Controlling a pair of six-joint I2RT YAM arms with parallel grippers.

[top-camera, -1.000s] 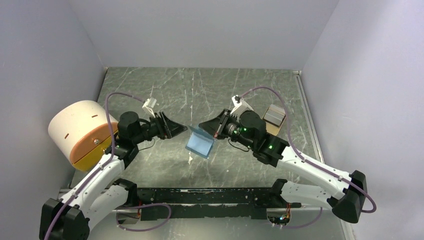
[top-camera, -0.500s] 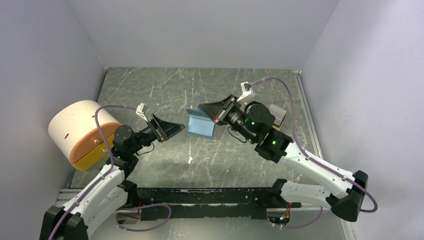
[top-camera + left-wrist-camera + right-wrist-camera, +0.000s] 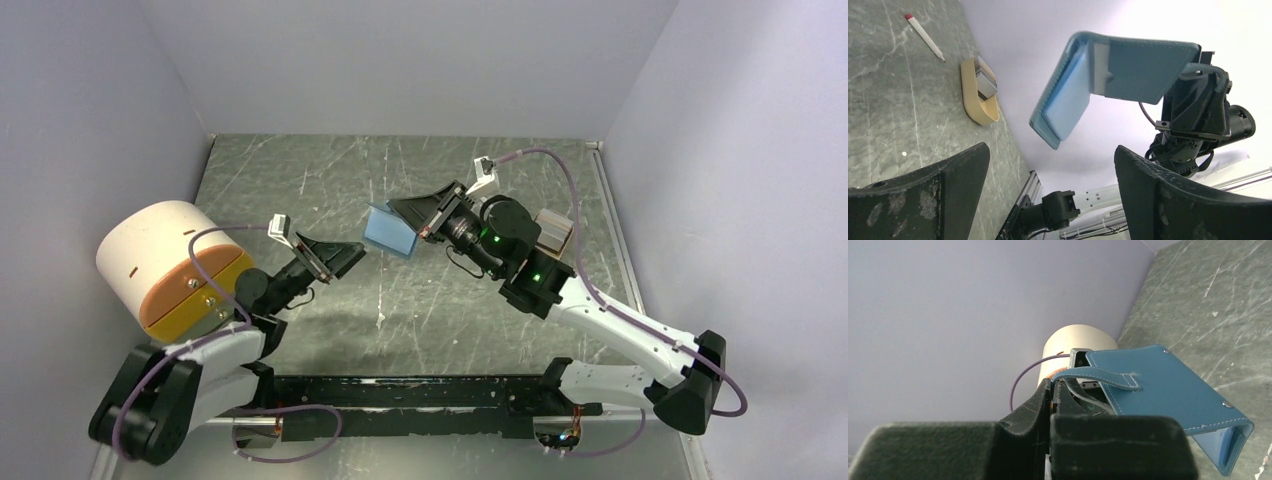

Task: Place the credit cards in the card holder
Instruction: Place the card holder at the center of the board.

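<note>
The card holder [image 3: 392,231] is a teal-blue folding case that hangs open in the air above the middle of the table. My right gripper [image 3: 418,220] is shut on its strap tab [image 3: 1098,374], with the holder's outer side [image 3: 1173,392] facing the right wrist camera. From the left wrist view, its lighter blue slots [image 3: 1068,95] face my left gripper [image 3: 1050,152]. That gripper is open and empty, and it stands apart from the holder, lower and to the left [image 3: 340,258]. The credit cards [image 3: 985,77] stand stacked in a small tan tray [image 3: 979,107] at the right [image 3: 550,232].
A big cream cylinder with an orange face [image 3: 165,265] stands at the table's left edge beside the left arm. A thin white stick with a red tip [image 3: 924,36] lies on the marbled table [image 3: 300,180]. Grey walls close in the back and both sides.
My left gripper has opened wide and stayed about where it was. The right arm has carried the holder up and toward the back of the table.
</note>
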